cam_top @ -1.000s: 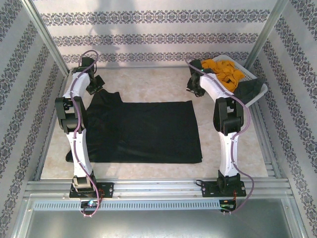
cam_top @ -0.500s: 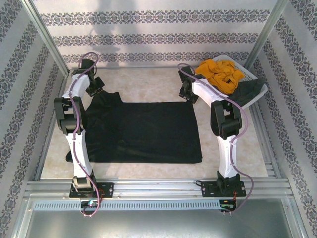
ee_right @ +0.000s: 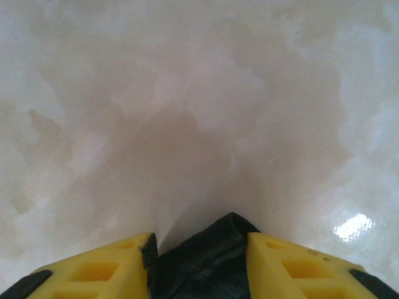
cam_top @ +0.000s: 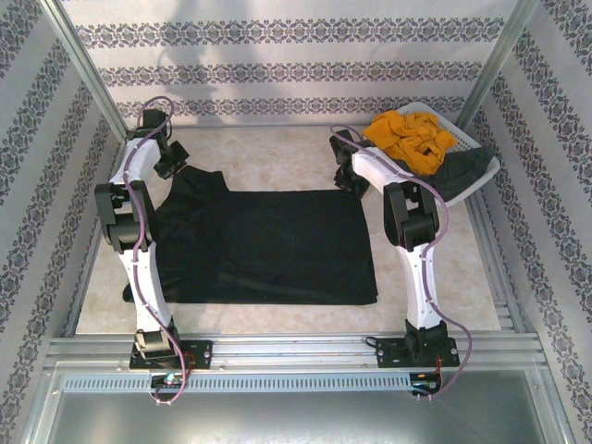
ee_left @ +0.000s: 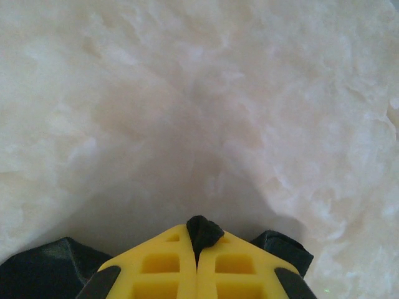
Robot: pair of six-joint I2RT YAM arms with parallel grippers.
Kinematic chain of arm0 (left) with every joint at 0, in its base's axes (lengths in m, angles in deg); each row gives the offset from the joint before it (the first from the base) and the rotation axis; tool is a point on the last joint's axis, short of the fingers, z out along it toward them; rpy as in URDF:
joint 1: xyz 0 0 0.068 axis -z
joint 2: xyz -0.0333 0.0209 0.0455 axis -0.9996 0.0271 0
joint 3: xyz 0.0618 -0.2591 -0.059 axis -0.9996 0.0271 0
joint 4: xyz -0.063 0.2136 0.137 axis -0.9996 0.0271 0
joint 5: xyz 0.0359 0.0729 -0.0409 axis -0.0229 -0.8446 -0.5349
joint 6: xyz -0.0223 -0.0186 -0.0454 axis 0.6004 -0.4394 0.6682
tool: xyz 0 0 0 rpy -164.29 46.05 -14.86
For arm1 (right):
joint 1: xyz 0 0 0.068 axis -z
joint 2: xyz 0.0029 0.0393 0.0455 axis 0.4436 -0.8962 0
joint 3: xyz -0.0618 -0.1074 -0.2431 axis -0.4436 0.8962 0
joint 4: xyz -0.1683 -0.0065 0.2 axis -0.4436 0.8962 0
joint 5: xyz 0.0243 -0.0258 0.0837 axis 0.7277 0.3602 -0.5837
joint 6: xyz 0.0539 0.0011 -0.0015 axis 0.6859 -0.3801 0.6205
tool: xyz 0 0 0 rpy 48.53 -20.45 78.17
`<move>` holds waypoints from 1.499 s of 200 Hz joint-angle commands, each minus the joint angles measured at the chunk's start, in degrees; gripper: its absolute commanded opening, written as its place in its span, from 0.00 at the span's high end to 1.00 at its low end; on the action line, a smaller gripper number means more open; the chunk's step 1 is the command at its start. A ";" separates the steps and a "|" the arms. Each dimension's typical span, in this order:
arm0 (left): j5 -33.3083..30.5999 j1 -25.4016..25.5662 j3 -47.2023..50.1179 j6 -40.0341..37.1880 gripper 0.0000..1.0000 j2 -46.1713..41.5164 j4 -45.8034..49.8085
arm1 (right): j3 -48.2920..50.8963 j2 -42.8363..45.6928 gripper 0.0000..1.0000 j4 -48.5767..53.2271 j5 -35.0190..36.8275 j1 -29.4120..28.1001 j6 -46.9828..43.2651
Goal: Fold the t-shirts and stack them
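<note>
Risk: black t-shirt (cam_top: 268, 245) lies flat on bench (cam_top: 277, 153). Your left pincer (ee_left: 197, 249) is pressed together on its far-left corner. Your right pincer (ee_right: 199, 246) is spread around the far-right corner, not clamped. Lift now and that corner likely slips, skewing your fold.

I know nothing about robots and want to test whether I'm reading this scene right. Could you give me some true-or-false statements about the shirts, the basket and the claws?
1. The black shirt lies spread on the table. True.
2. The yellow shirt lies folded on the table. False: it is bunched in the basket.
3. The left claw is shut on the black shirt. True.
4. The right claw is squeezed shut. False: it stands open, with black cloth in the gap.
5. The grey shirt lies on top of the black one. False: it hangs over the basket's edge.
</note>
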 commanded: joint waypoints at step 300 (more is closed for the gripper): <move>-16.15 -0.67 62.02 10.17 1.00 -66.52 4.37 | 43.80 37.79 1.00 -7.93 -8.35 -3.63 -9.29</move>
